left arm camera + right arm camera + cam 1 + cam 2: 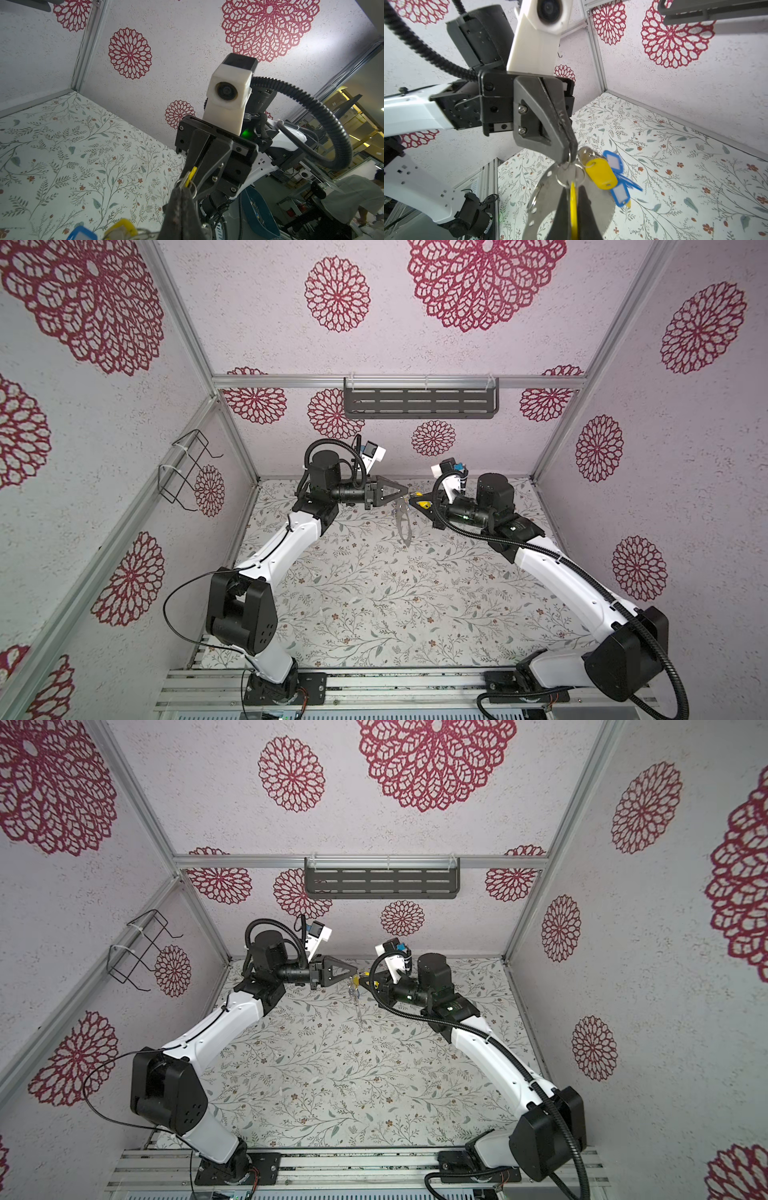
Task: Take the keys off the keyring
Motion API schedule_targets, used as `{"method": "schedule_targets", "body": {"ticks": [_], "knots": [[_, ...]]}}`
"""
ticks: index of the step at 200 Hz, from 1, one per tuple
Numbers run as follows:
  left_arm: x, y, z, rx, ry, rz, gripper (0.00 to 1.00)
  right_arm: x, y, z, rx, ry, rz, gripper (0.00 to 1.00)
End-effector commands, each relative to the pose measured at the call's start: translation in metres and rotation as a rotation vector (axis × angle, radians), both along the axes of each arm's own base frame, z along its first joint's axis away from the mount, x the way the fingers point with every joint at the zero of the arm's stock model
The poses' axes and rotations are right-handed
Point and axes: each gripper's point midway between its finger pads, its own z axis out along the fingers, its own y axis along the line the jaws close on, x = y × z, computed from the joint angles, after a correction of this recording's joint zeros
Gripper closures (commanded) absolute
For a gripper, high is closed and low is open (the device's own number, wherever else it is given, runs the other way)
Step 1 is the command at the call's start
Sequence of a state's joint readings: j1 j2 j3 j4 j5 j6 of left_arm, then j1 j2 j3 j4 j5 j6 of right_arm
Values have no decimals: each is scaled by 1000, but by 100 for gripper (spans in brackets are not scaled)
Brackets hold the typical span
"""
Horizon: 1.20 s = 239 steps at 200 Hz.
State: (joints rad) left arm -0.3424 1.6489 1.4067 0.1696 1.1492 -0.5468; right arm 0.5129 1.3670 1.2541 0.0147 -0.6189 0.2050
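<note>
Both grippers meet in mid-air over the back of the table. My left gripper (406, 492) (568, 160) is shut on the rim of the keyring (404, 526) (548, 207), a flat grey metal plate that hangs down from it. My right gripper (412, 501) (574, 188) is shut on a yellow key (574, 207) (192, 174), seen edge-on between its fingers; a small split ring (570, 174) ties this key to the plate. Another yellow key (601, 173) and blue keys (620, 193) dangle beside it, blurred. In the left wrist view my own gripper (184, 190) is shut.
The floral table (374, 605) lies well below the grippers. A dark slotted shelf (419, 402) hangs on the back wall and a wire rack (187, 468) on the left wall. A blue bin (257, 214) stands outside the cell, behind the right arm.
</note>
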Motion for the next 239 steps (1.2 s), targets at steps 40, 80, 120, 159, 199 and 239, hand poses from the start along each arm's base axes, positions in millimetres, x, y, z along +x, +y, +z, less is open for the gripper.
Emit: {"method": "schedule_targets", "body": {"ticks": [40,80,120,159,199,239], "knots": [[-6,18,15,-26,-118,102,64,6,-11,43,-20,-132,-61,100],[3,25,7,-61,-97,124,67,9,-11,46,-37,-148,-62,100],[6,23,8,-94,-162,111,73,8,-12,50,-41,-167,-58,100],[6,20,19,-172,-196,78,73,6,-10,51,-37,-170,-44,100],[12,18,6,-173,-159,73,73,3,-9,56,-21,-180,-28,100],[6,9,6,-207,-146,43,73,2,-8,59,1,-180,-15,100]]}}
